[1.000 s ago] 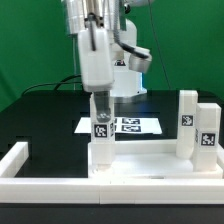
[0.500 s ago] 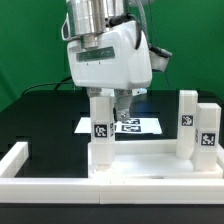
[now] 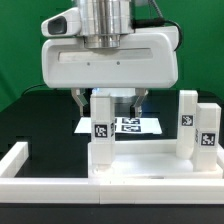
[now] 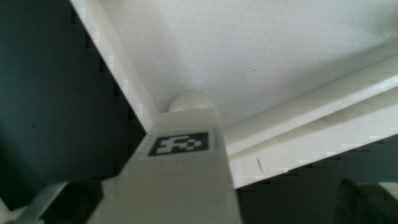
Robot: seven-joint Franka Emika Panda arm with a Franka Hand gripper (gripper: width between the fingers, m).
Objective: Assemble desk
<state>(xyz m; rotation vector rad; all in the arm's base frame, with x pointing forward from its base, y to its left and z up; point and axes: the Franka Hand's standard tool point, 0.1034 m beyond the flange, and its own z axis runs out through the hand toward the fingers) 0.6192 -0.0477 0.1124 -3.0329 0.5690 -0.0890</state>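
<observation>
The white desk top [image 3: 150, 160] lies flat with legs standing up from it. One tagged leg [image 3: 102, 130] stands at the exterior view's left, and two more [image 3: 187, 120] [image 3: 207, 130] stand at its right. My gripper [image 3: 110, 98] hangs over the left leg, broad side to the camera. Its fingers [image 3: 80, 98] straddle the leg's top with gaps on both sides, so it is open. In the wrist view the leg [image 4: 178, 160] rises between the two dark blurred fingers [image 4: 36, 202], with the desk top [image 4: 249, 50] beyond. The gripper [image 4: 196, 205] holds nothing.
The marker board [image 3: 138, 125] lies behind the desk top. Long white border rails [image 3: 100, 188] run along the front and turn back at the exterior view's left [image 3: 18, 158]. Black table surface and a green backdrop lie behind.
The hand has turned about its vertical axis above the left leg, from narrow side to broad side facing the camera. The leg and desk top have not moved.
</observation>
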